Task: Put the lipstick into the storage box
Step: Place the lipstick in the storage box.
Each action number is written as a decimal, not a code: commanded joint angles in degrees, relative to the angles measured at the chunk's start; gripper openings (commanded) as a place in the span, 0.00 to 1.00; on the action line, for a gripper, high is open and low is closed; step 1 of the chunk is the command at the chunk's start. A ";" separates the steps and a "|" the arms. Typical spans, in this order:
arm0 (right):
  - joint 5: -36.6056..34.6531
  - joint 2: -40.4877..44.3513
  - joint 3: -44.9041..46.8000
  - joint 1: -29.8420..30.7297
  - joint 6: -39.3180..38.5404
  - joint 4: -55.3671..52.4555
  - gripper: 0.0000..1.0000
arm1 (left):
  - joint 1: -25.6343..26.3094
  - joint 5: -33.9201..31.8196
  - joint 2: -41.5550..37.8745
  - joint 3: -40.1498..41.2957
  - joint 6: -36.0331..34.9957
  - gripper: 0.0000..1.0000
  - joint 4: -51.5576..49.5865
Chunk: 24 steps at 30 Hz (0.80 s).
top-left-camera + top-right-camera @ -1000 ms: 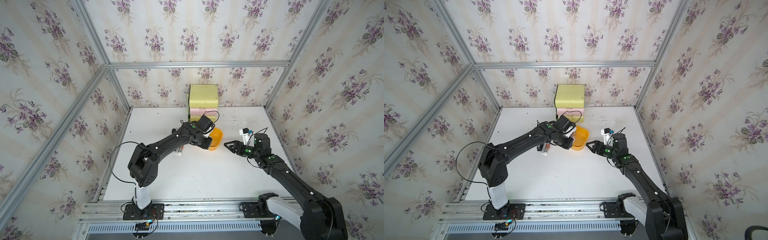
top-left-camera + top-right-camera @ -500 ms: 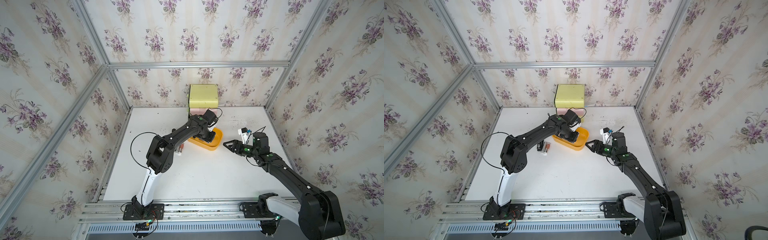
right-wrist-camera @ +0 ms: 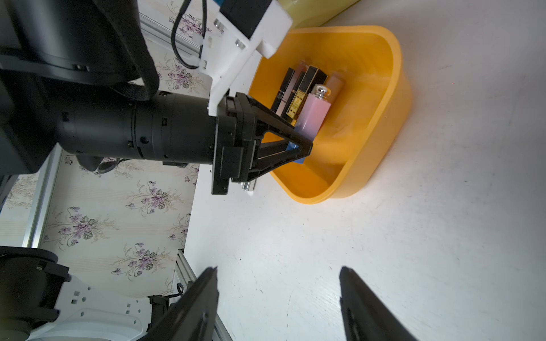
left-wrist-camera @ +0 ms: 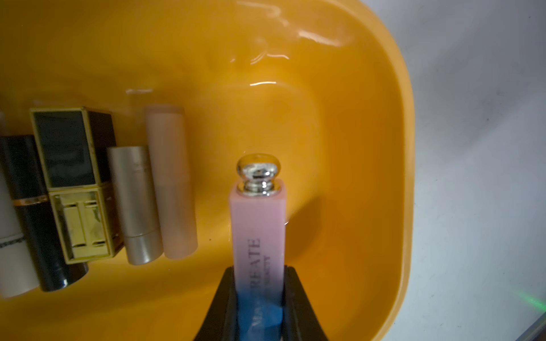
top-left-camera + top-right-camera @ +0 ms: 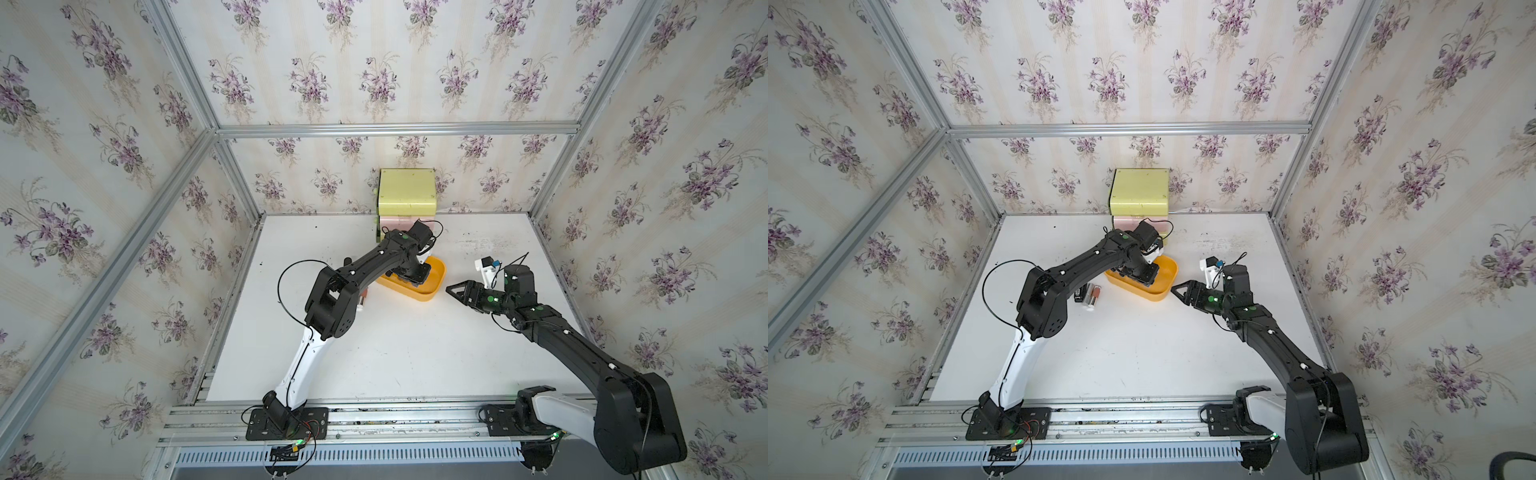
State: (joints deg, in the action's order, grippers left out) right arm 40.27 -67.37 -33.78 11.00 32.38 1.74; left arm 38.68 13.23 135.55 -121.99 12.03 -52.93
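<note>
The storage box [image 4: 369,147] lay directly beneath the left claw [image 4: 260,270]. Letting go from a tilt could have sent the pink lipstick [image 4: 257,218] rolling into the row of lipsticks [image 4: 130,203] lying close beside the claw, or tipped it against the low wall ahead. The left claw pinched the lipstick's blue end, with the silver cap pointing away over the box floor. The right claw [image 3: 277,268] stood spread and empty, facing the box.

Counts: 1 storage box [image 4: 354,88], 5 lipsticks [image 4: 136,206] lying in it, plus 1 pink lipstick [image 4: 257,224] above it. Outside on the tabletop [image 5: 1142,353]: small lipstick cluster [image 5: 1089,296], looks like 3, can't confirm. 1 drawer unit [image 5: 1139,191].
</note>
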 commanded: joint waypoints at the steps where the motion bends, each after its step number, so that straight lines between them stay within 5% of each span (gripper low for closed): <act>1: 0.84 -0.39 -0.06 -0.17 -0.99 1.70 0.68 | -0.26 0.64 1.20 -1.14 -0.07 0.11 -0.42; 24: 1.30 -1.62 0.29 -0.69 -1.53 2.30 0.68 | -1.35 1.87 6.75 -4.92 0.87 0.14 -1.41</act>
State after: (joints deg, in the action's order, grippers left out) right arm 41.39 -68.75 -33.52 10.44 31.48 2.79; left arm 37.52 14.79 141.86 -126.63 12.47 -53.23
